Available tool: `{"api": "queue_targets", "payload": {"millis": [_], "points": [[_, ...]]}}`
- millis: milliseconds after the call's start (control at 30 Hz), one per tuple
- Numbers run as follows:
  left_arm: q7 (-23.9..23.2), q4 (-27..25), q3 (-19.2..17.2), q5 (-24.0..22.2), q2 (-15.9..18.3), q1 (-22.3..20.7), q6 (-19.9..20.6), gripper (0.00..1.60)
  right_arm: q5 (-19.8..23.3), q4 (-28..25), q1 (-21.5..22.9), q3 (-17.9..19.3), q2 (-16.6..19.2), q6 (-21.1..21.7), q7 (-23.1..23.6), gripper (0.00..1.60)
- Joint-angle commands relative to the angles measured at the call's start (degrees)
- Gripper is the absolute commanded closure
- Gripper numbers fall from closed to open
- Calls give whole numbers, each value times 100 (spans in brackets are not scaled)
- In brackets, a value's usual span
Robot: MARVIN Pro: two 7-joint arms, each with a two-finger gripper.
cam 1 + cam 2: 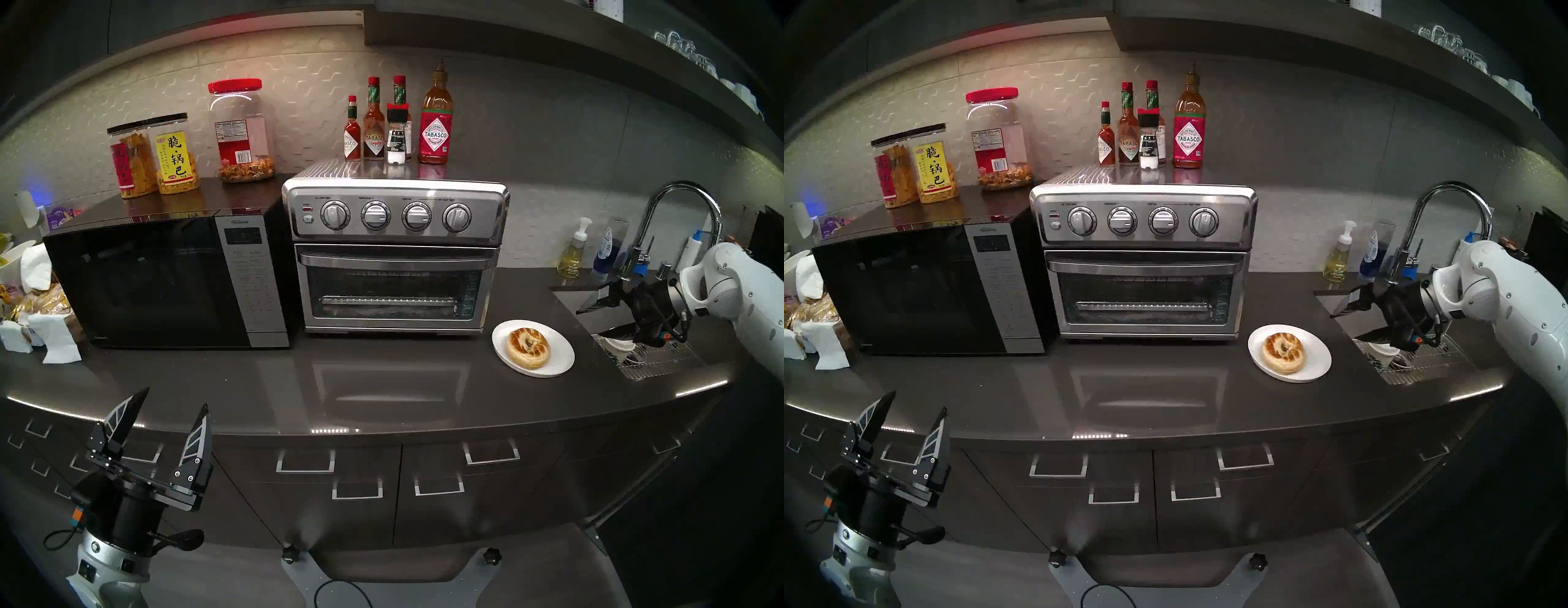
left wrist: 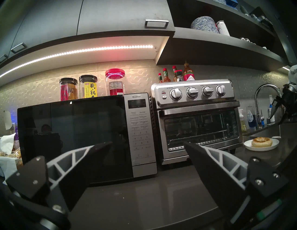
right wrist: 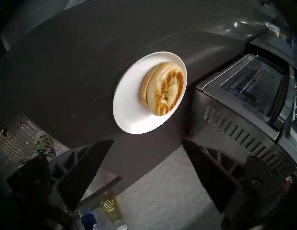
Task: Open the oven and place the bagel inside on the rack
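The bagel point(image 1: 529, 349) lies on a white plate point(image 1: 560, 358) just right of the shut toaster oven point(image 1: 394, 250), looking light, soft and best pinched across its rim, while both the right gripper point(image 1: 598, 316) and left gripper point(image 1: 174, 401) gape wide, empty.

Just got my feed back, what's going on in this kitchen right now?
Nothing is held yet. The oven is shut, its rack empty behind the glass. The bagel sits on a white plate on the counter. The right claw hangs open over the sink; the left claw is open near the counter's front edge.
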Motion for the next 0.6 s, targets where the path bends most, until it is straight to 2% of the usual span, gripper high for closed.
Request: {"api": "queue_targets", "payload": {"millis": [0,367,567], "points": [[-5,-85,-1,-3,5,-13,-17,0,437,-341,-385,192,326,10,-467,0],[-5,-74,0,-3,7,-18,-19,0,1025,-824,-807,353,450,10,-1094,0],[-5,-70,0,-3,8,-21,-19,0,1327,-1238,-1088,296,492,10,-1404,0]]}}
